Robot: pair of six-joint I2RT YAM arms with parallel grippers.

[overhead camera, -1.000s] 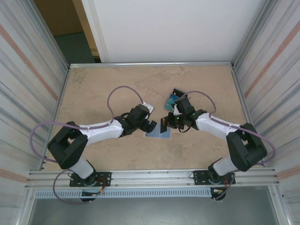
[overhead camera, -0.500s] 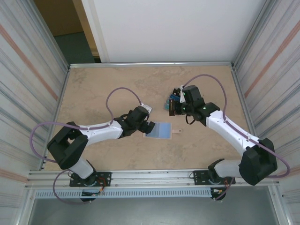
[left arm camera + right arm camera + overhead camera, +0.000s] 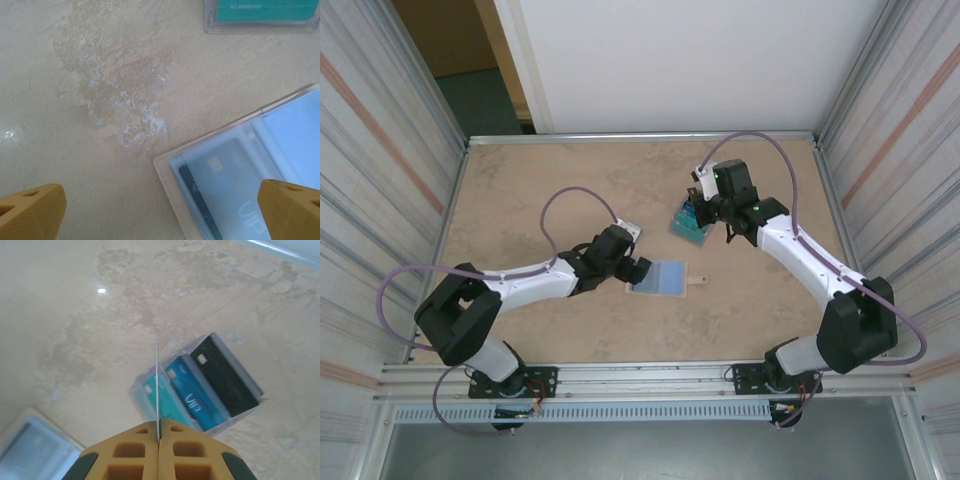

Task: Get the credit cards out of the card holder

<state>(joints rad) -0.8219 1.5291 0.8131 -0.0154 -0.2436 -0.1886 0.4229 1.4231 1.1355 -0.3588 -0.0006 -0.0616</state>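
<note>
Left gripper [image 3: 638, 268]: open, jaws well apart, poised at the 9 o'clock edge of the card holder [image 3: 660, 277]. In the wrist view, one finger [image 3: 30, 212] hangs over bare table [image 3: 540, 190] and the other over the holder's clear pocket. We cannot tell whether it touches.

The card holder lies open and flat just toward 5 o'clock of the table's centre, pale blue face up, strap tab [image 3: 697, 279] at its 3 o'clock side. At least one pocketed card [image 3: 225, 185] sits under the clear film, and a darker edge shows beneath it.

The removed credit cards [image 3: 200, 385], teal, blue and black, lie fanned in a clear tray [image 3: 250, 407] toward 2 o'clock of the holder.

Right gripper [image 3: 159, 432]: clamped on a held card [image 3: 157, 380], seen edge-on and upright above the fan.

Handling assessment: we judge the cards light, stiff and slick. Flat on the table they offer little purchase, so take them by a short edge that protrudes. The soft, light holder will likely slide or lift with the card, so pin its outer flap before drawing.
</note>
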